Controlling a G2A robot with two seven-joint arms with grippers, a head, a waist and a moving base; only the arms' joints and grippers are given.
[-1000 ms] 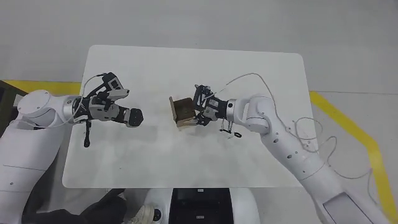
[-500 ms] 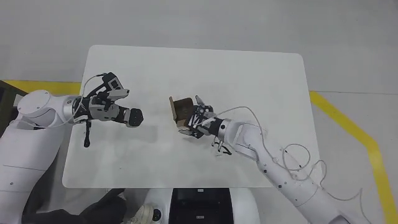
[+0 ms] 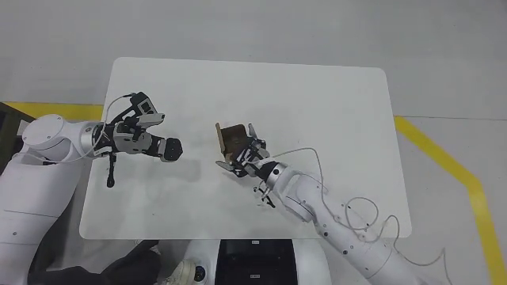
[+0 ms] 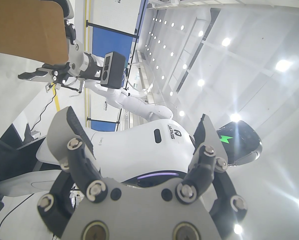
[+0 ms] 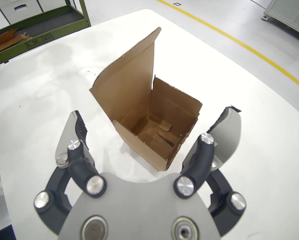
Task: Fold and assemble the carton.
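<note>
Carton (image 3: 233,138) centre frame: base folded, standing, lid flap up, not yet closed | my right pincer (image 5: 152,114) wide open, empty, just beside it | left pincer (image 4: 135,116) open, empty

Arms are glossy white shells, left arm (image 3: 55,138) and right arm (image 3: 333,214), with black wrist sections; a thin white cable (image 3: 315,152) loops loose along the right arm, and a black box-shaped wrist camera (image 4: 112,69) is mounted behind its gripper. Build of left gripper (image 4: 137,126) and right gripper (image 5: 152,123) is identical: grey metal fingers, black ribbed pads (image 5: 80,126), black linkages, silver round-headed screws, grey base plate with two round bearings. The torso (image 4: 129,138) is white with a violet light strip; the head (image 4: 242,143) is a glossy black visor bearing a green lightning mark.
</note>
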